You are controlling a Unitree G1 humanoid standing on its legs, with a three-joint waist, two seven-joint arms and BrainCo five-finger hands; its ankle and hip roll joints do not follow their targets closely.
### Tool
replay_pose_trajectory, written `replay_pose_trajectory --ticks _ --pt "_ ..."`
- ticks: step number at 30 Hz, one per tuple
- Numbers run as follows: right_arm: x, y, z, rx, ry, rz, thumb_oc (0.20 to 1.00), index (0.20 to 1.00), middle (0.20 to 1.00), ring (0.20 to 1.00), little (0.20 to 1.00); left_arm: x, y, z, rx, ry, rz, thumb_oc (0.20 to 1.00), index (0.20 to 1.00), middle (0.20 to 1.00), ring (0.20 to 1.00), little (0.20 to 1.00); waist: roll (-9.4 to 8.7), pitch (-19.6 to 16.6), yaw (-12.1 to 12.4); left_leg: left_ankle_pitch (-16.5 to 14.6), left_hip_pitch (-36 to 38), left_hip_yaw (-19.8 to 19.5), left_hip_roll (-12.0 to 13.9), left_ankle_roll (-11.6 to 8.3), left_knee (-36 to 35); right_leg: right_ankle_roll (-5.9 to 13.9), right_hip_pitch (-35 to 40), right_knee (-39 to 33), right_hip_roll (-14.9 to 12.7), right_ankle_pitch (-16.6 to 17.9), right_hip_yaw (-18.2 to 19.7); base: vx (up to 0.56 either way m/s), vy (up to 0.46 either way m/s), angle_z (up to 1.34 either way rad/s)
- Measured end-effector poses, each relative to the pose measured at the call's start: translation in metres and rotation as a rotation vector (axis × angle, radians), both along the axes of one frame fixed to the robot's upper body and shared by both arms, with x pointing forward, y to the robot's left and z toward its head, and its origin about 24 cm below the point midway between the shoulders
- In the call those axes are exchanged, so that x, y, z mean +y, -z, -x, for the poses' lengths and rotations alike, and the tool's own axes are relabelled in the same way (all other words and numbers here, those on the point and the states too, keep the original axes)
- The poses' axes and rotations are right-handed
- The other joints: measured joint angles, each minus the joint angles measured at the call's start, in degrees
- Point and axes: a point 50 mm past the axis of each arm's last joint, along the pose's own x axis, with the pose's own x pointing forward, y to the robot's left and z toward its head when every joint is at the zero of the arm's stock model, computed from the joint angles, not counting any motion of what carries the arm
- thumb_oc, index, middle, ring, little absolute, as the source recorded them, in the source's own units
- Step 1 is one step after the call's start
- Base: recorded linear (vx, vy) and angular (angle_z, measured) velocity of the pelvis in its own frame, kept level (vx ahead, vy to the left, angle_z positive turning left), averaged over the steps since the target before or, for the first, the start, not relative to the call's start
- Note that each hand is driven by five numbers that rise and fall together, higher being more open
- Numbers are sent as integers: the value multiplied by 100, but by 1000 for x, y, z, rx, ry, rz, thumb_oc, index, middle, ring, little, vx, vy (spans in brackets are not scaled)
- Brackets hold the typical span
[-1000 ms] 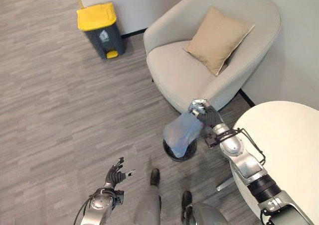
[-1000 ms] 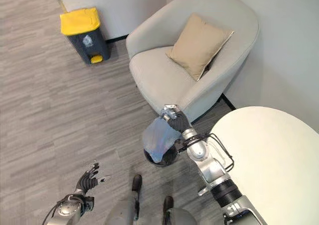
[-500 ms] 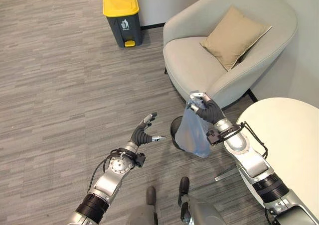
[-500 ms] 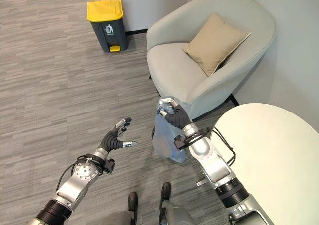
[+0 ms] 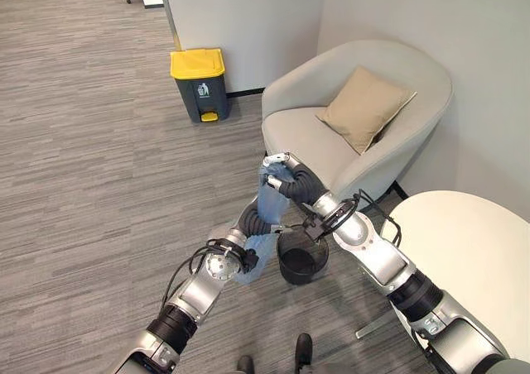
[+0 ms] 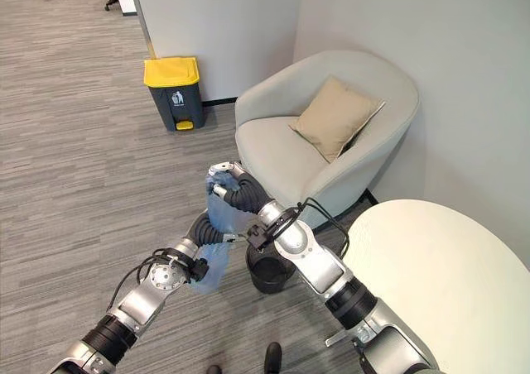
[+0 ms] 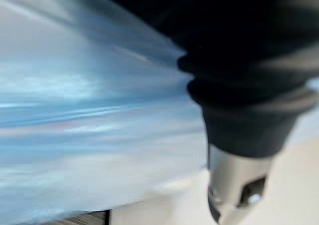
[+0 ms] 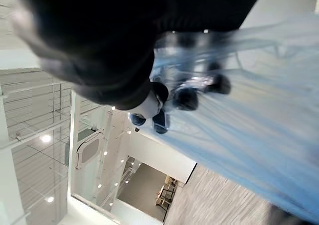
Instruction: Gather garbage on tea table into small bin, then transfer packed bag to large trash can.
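Blue bag [image 5: 267,202] in right hand [image 5: 286,179] above small bin [image 5: 301,263].

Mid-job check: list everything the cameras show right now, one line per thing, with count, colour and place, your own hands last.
Translucent light-blue plastic bag: one, pale blue, lifted clear of the small bin, hanging between both hands.
Small round black bin: one, black, on the floor beside the armchair.
Large dark-grey trash can with yellow lid: one, against the far wall.
Rounded light-grey armchair: one, in the corner.
Tan square cushion: one, leaning on the armchair's back.
Round cream tea table: one, near right, top bare.
Right hand: curled on the bag's top.
Left hand: against the bag's side; fingers hidden.
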Motion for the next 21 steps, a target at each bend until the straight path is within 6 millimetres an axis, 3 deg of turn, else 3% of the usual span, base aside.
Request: replay_pose_trajectory --ticks 6,14,15,16,21 --pt "15 -1 6 72 -52 -95 200 200 200 200 200 -2 -1 1 -35 -12 -29 1000 1000 1000 1000 1000 -170 -162 145 -41 -68 -15 3 -62 5 4 -31 0 -6 2 -23 5 4 2" --pt "30 3 15 187 -129 -190 200 200 200 200 200 -16 -10 -5 -87 -49 14 1000 1000 1000 1000 1000 -155 -203 166 -17 -41 -10 -3 -27 16 8 -34 0 -9 8 -16 2 3 0" --pt "31 3 16 202 -136 -204 200 200 200 200 200 -19 -15 -10 -104 -46 7 805 805 805 805 805 -147 -207 144 -16 -26 4 -6 -26 17 4 -31 0 -9 11 -4 15 18 -4" --pt "32 4 16 215 -143 -209 200 200 200 200 200 -20 -19 -16 -121 -43 -4 200 200 200 200 200 -133 -215 142 -14 -25 3 -8 -23 17 3 -30 0 -10 13 0 17 10 -5" --pt "33 3 18 220 -164 -224 200 200 200 200 200 -19 -31 -25 -156 -69 20 200 200 200 200 200 -37 -274 -3 -15 10 31 0 -25 12 7 -16 0 6 12 49 36 7 -6"
